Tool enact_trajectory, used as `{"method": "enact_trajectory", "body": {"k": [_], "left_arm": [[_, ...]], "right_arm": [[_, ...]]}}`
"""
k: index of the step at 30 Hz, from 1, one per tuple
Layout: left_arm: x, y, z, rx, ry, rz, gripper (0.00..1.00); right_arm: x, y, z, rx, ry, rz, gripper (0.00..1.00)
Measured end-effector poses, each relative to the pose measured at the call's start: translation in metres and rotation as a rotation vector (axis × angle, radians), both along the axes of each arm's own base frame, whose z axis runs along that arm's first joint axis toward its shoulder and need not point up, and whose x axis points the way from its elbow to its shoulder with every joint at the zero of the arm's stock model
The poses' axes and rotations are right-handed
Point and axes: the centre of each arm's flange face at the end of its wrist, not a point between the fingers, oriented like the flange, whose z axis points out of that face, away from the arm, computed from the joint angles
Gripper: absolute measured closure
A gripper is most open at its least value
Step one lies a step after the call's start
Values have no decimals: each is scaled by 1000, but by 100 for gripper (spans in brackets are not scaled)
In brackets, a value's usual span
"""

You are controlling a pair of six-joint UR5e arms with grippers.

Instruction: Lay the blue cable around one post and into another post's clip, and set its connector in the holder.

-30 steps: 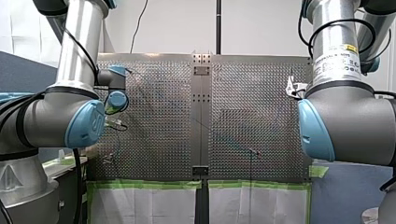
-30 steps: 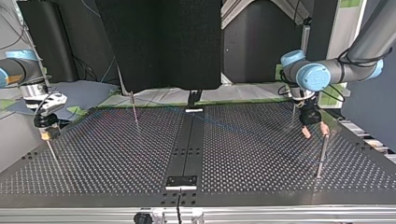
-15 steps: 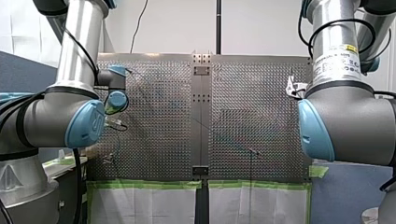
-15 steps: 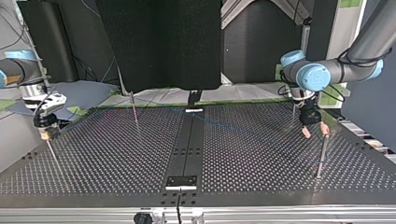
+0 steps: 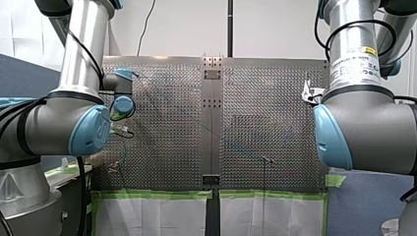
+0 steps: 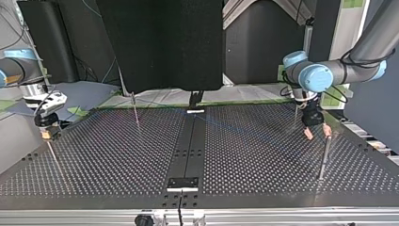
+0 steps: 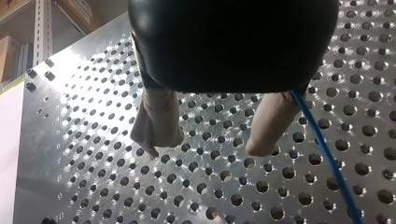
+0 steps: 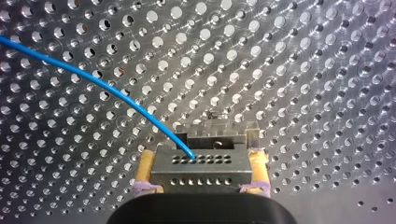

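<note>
Perforated metal desk (image 5: 167,123) with tape, paper and a dark panel around it.
A dark strip (image 5: 212,128) ran down the desk's middle and split it into two halves. In the front view, green tape (image 5: 152,194) lined the near edge, and white sheets (image 5: 157,216) lay just below it. Beyond the far edge stood a white wall (image 5: 187,24), crossed by a black pole (image 5: 229,27) and a thin dark wire (image 5: 146,27). In the top view a large black panel (image 6: 160,42) rose behind the desk.
</note>
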Motion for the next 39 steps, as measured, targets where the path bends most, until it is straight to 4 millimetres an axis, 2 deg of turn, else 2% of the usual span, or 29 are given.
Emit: {"method": "enact_trajectory", "body": {"k": [4,6,7,9,10,11,12,13,14,39], "left_arm": [[0,0,0,0,0,0,0],[0,0,0,0,0,0,0],[0,0,0,0,0,0,0],[0,0,0,0,0,0,0],[0,0,0,0,0,0,0],[0,0,0,0,0,0,0],[0,0,0,0,0,0,0],[0,0,0,0,0,0,0],[0,0,0,0,0,0,0],[4,-11,2,189,51,-102,0]], "right_arm": [[0,0,0,0,0,0,78],[0,0,0,0,0,0,68],[0,0,0,0,0,0,68],[0,0,0,0,0,0,46],[0,0,0,0,0,0,46],[0,0,0,0,0,0,33],[0,0,0,0,0,0,13],[0,0,0,0,0,0,13],[0,0,0,0,0,0,0],[0,0,0,0,0,0,0]]}}
